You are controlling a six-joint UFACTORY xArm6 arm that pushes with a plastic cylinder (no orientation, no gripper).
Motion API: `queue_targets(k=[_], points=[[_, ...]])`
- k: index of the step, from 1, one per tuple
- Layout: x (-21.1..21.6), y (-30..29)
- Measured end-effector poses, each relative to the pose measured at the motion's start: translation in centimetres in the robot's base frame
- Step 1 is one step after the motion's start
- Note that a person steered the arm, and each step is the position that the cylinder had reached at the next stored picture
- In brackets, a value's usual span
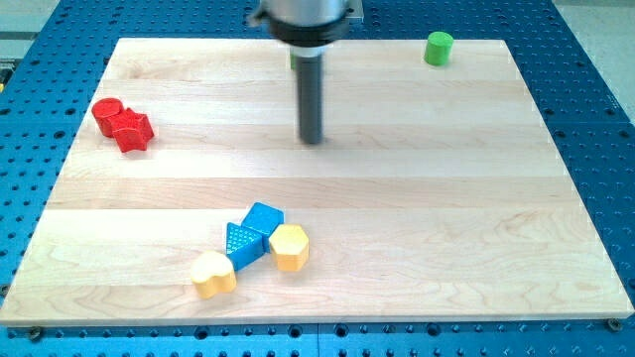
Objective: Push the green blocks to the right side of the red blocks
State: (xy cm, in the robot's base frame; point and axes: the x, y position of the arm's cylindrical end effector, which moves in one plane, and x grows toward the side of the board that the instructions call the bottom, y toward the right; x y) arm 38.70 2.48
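1. The arm carries no claw at all, so there is nothing to call open, closed or gripping; it ends in a plain dark rod, and its tip [313, 140] rests on the wooden board [417, 208] a little above the middle, touching no block.

2. The two red blocks sit together at the view's left edge of the board: a red cylinder [106, 113] and, touching it on its lower right, a red star-like block [132, 131].

3. One green cylinder [439, 48] stands near the view's top right corner, well apart from the tip and far to the right of the reds.

4. A sliver of green [294, 59] shows just beside the rod's upper part, on its left. It may be a second green block hidden behind the rod, but I cannot tell its shape.

5. A cluster lies near the view's bottom, left of centre: a blue cube-like block [262, 218], a blue triangle [241, 242], a yellow hexagon [289, 246] and a yellow heart-like block [213, 275]. None belongs to the task.

6. As I judge it, both green things already lie to the right of the reds, so the task looks loosely met.

7. If the greens should sit close beside the reds, most of the work remains: each must travel left across the board.
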Motion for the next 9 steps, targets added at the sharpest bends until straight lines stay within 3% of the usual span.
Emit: queue_targets(k=[2,3,4,5,9], points=[[-3.3,10.6],[-9.5,18.2],[-15.7,19.2],[-17.0,20.8],[-16.6,12.0]])
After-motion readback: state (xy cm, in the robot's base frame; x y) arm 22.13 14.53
